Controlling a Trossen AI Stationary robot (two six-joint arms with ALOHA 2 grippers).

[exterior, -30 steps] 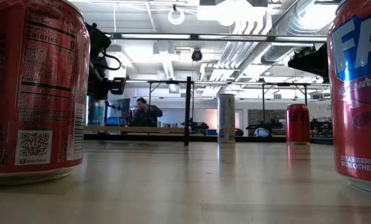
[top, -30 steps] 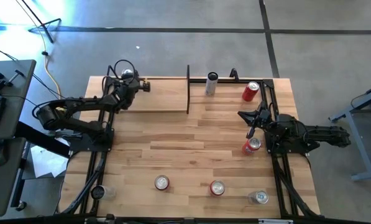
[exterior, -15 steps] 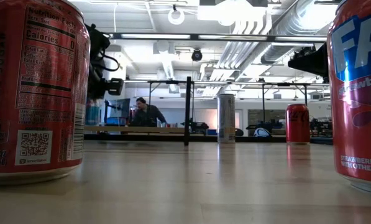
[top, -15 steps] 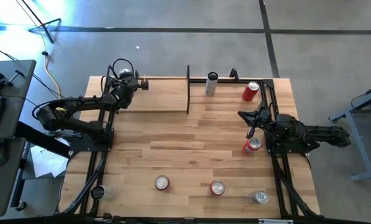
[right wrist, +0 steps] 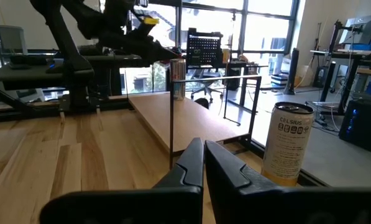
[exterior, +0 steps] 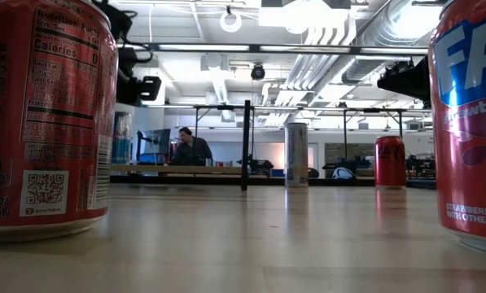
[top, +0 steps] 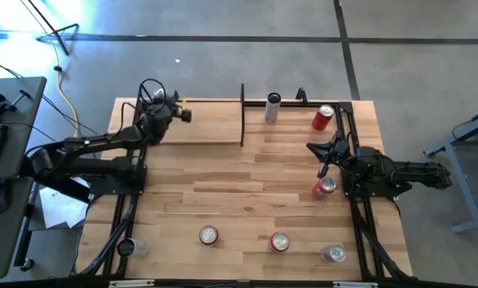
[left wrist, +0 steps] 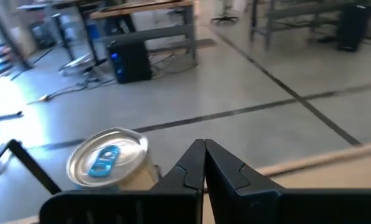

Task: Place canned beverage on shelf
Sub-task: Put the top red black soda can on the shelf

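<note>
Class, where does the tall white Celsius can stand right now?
In the high view, the Celsius can stands at the table's far edge, just right of the shelf and left of a red can.

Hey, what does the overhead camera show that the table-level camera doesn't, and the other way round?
Only the high view: both whole arms, the left gripper shut above the shelf, the right gripper shut beside a red can, and a silver can at the near right corner.

Only the low view: a person seated in the room beyond the table, and the ceiling pipes.

Both: the shelf's black upright, the tall white can and the far red can.
</note>
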